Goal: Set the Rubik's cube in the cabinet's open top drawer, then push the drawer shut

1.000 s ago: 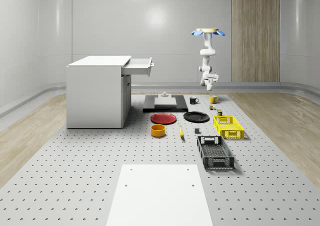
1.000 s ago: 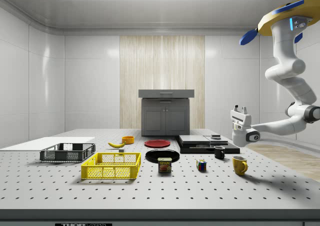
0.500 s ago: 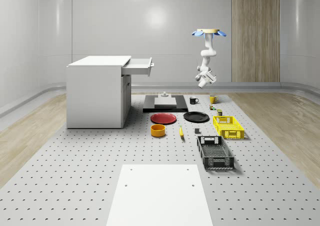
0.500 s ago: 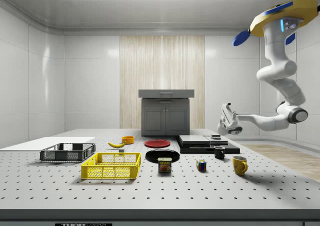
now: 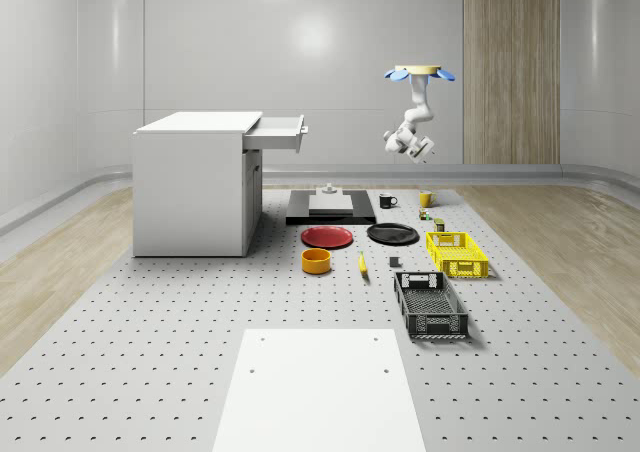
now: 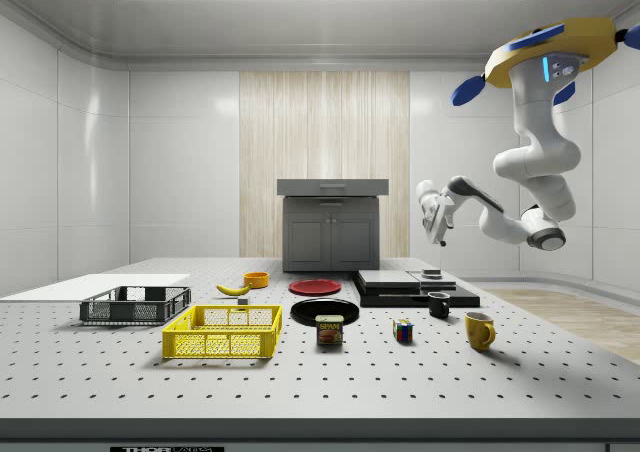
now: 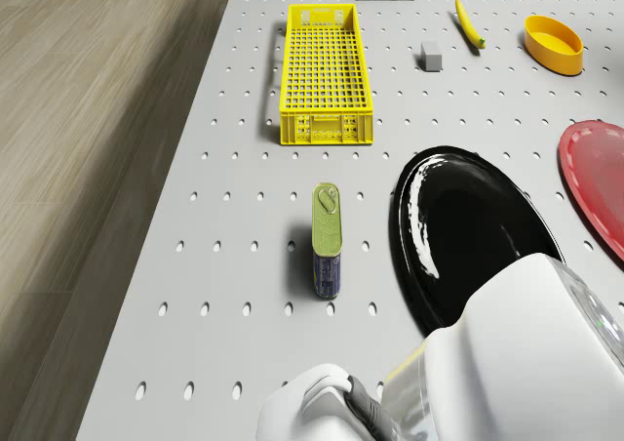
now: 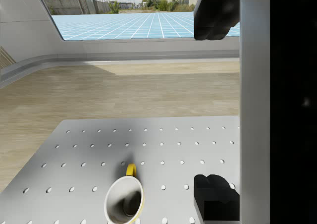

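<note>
The Rubik's cube [image 6: 403, 330] sits on the perforated table between the Spam can [image 6: 329, 330] and the yellow mug [image 6: 480, 329]; it is a small speck [image 5: 425, 214] in the whole-scene view. The white cabinet [image 5: 195, 182] stands at the whole-scene view's left with its top drawer [image 5: 278, 132] pulled open. The drone [image 6: 550, 57] hovers high over the table's mug end. Its arm is folded, holding the gripper [image 6: 431, 212] well above the cube and apart from it. In the wrist view the gripper [image 8: 215, 107] is open, fingers [image 8: 215, 13] wide apart with nothing between them.
A black mug [image 6: 439, 305], black plate [image 7: 468, 231], red plate [image 5: 328, 236], yellow crate [image 7: 326, 73], dark crate [image 5: 430, 304], orange bowl [image 5: 316, 261], banana [image 7: 469, 23] and a black slab [image 5: 330, 207] lie on the table. The wrist view looks down on the yellow mug [image 8: 124, 199].
The arm has folded up, lifting the gripper higher and swinging it toward the side view's left. The drone has drifted a little. The cube and drawer have not moved.
</note>
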Motion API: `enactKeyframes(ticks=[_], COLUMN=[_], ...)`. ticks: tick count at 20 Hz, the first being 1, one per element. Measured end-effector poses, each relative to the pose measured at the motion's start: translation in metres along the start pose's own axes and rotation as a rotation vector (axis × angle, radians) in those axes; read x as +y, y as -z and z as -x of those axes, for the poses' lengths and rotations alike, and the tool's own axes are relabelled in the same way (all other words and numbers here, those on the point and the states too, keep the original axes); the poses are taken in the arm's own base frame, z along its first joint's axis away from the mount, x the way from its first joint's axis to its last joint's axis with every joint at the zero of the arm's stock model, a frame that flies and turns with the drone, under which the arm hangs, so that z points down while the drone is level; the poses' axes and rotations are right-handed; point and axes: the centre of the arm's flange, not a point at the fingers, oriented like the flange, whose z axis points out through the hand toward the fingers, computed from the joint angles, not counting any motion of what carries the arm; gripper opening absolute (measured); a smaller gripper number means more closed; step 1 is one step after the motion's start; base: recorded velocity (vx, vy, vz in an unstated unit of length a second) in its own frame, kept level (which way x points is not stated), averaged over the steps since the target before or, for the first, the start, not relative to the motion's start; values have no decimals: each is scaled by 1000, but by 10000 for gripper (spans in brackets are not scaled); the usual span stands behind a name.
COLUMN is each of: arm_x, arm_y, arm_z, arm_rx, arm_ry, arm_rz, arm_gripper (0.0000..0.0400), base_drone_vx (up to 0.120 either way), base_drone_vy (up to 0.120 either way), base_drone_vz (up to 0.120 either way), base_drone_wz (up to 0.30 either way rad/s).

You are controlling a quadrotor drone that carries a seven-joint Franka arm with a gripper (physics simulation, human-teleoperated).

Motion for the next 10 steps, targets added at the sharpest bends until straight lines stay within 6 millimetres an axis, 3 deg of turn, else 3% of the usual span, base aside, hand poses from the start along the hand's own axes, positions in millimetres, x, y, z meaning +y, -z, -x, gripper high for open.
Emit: enactKeyframes(ticks=[4, 10], arm_x=[-23, -37], arm_y=[-5, -14], arm_z=[23, 37], arm_rx=[237, 396], arm_ry=[8, 14], arm_rz=[234, 386], arm_gripper=[400, 400], base_drone_vx=[120, 120], base_drone_vy=[0, 0], base_drone_vz=[-120, -120], base_drone_wz=[0, 0])
